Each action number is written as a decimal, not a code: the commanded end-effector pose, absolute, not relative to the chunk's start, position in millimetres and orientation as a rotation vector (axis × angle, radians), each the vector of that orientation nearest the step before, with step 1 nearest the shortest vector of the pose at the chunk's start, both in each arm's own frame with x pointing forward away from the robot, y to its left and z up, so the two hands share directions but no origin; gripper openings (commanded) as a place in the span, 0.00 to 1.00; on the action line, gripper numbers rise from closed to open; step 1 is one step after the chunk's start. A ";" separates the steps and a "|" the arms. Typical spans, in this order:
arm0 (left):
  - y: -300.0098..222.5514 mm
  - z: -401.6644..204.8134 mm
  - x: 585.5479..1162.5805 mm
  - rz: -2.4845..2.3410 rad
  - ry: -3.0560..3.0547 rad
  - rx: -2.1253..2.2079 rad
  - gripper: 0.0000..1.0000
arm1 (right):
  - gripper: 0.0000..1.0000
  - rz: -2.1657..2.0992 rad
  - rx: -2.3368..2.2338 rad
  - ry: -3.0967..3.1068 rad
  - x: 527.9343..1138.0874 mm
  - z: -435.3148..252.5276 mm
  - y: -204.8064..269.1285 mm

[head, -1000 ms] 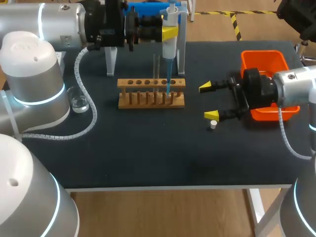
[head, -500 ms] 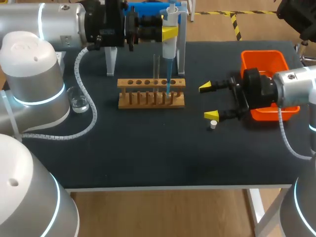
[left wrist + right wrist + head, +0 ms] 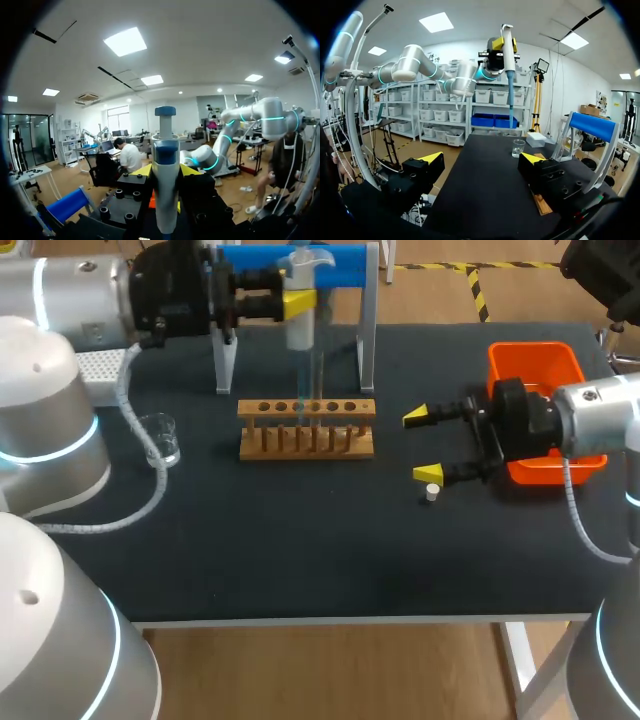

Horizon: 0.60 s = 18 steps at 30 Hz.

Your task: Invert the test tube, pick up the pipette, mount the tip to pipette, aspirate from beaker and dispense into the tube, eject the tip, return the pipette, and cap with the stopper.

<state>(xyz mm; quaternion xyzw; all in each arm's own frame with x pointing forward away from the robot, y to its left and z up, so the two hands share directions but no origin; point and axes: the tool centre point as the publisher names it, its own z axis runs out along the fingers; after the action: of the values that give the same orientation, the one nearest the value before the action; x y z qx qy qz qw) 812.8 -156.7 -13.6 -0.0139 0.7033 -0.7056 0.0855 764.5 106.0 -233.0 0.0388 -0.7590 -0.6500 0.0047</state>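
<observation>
**Ana:** Two grippers — what's each one doing?

**Ben:** The left gripper (image 3: 297,303) is squeezed tight on the pipette (image 3: 300,328). It holds the fat white body and keeps it standing straight, up high over the wooden rack (image 3: 307,430). The right gripper (image 3: 424,445) has its fingers wide apart w/ nothing between them.

**Ana:** Where's the other stuff?

**Ben:** The thin blue tip (image 3: 510,97) points down from the pipette, near the glass tube (image 3: 317,375) that stands in the rack. The beaker (image 3: 160,437) sits off to the rack's left side, well apart. The little white stopper (image 3: 431,492) lies on the table, well below the right fingers. They don't touch.

**Ana:** Is it hard to hold these things?

**Ben:** The pipette is prob light, stiff and a bit slippy, so a grip on the thick body is best, not the thin end. I think the tip is only pushed on, so a bump on the rack could knock it off. The tube and beaker are glass — they can break, so go easy. The stopper is tiny and light and may scoot away. Pinch it by its sides, straight from above.
</observation>
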 end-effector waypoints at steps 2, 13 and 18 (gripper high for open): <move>-87.5 -24.0 811.6 -2.082 2.067 -0.056 0.00 | 1.00 -2.035 0.119 -2.381 763.6 -232.0 105.8; -12.3 -44.4 845.4 -1.995 2.038 -0.122 0.00 | 1.00 -2.035 0.119 -2.381 763.6 -232.0 105.8; 15.0 -56.7 863.1 -1.984 2.036 -0.152 0.00 | 1.00 -2.035 0.119 -2.381 763.6 -232.0 105.8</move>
<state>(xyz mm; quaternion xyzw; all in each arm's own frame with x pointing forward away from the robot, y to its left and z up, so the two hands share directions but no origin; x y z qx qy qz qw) 861.7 -11.2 -52.3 -0.0609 0.7078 -0.6866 0.1546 764.5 106.0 -232.9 0.0387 -0.7591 -0.6498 0.0047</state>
